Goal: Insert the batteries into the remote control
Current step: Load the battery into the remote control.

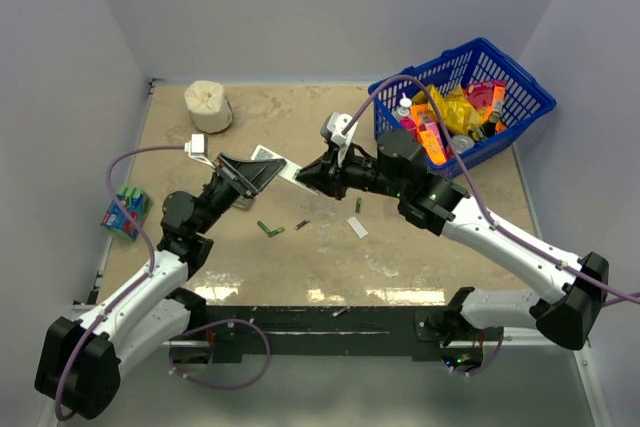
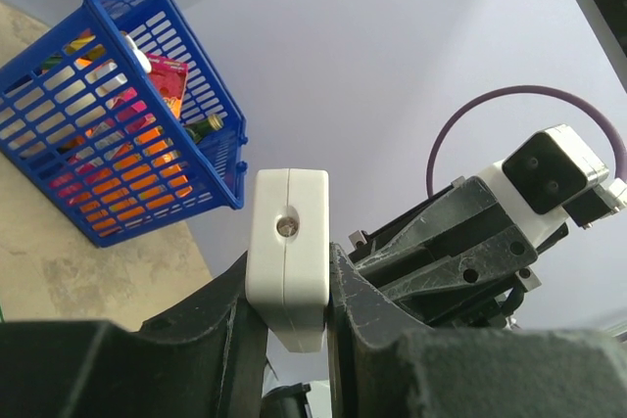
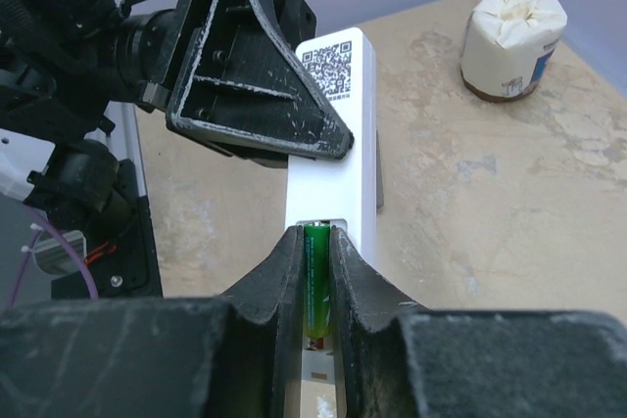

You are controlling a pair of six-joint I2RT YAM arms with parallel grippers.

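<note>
Running lengthwise along remote control (image 3: 335, 193): battery (image 3: 315, 281)

My left arm (image 1: 135, 302): white shell, black joints.
My right arm (image 1: 510, 242): same colours.
My cables (image 2: 519, 91): purple.
My fingers (image 3: 250, 85): black, scuffed, ribbed.

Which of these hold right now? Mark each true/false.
1. The left gripper grips the remote. True.
2. The right gripper is empty. False: it pinches a green battery.
3. The battery sits at the remote's open slot. True.
4. The basket is empty. False: it is full of colourful items.
5. The remote lies flat on the table. False: it is held up off it.
</note>
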